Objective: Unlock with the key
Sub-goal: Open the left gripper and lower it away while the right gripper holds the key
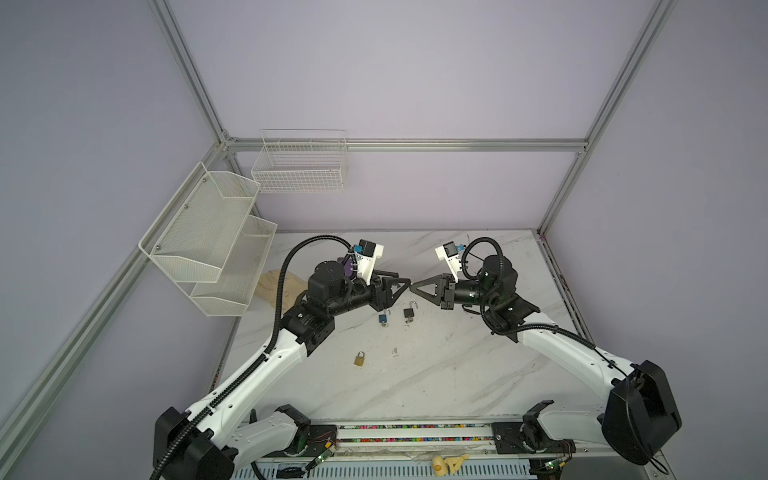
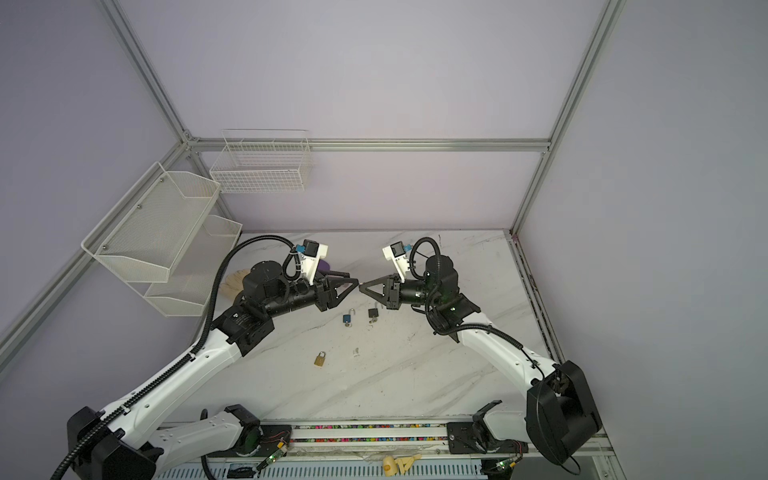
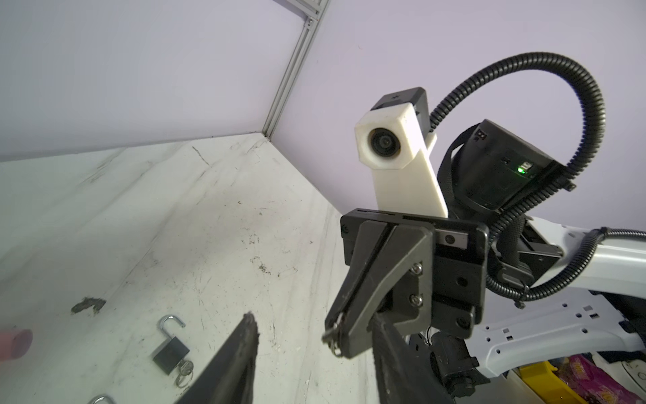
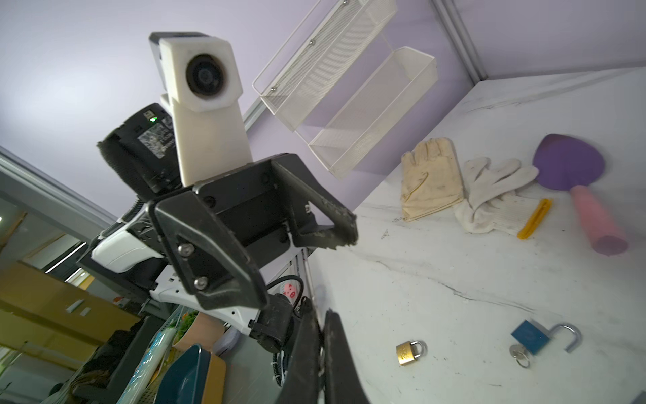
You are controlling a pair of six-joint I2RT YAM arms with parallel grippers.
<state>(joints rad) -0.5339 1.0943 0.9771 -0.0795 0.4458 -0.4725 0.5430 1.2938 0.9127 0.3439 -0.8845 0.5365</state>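
In the left wrist view a small silver key (image 3: 332, 337) on a ring sticks out of the tip of my right gripper (image 3: 338, 334), which is shut on it. My left gripper (image 3: 313, 320) is open, its fingers on either side of that tip and off the key. In both top views the two grippers meet tip to tip above the table, left gripper (image 1: 404, 281), right gripper (image 1: 412, 288). Below them lie a blue padlock (image 1: 383, 319) and a black padlock (image 1: 409, 312), each with its shackle open and a key in it. A brass padlock (image 1: 360, 359) lies closed nearer the front.
Two gloves (image 4: 430, 178) and a purple spatula (image 4: 568, 161) with a pink handle lie at the back left of the marble table (image 1: 457, 374). A white mesh shelf (image 1: 208, 237) and a wire basket (image 1: 301, 162) hang on the walls.
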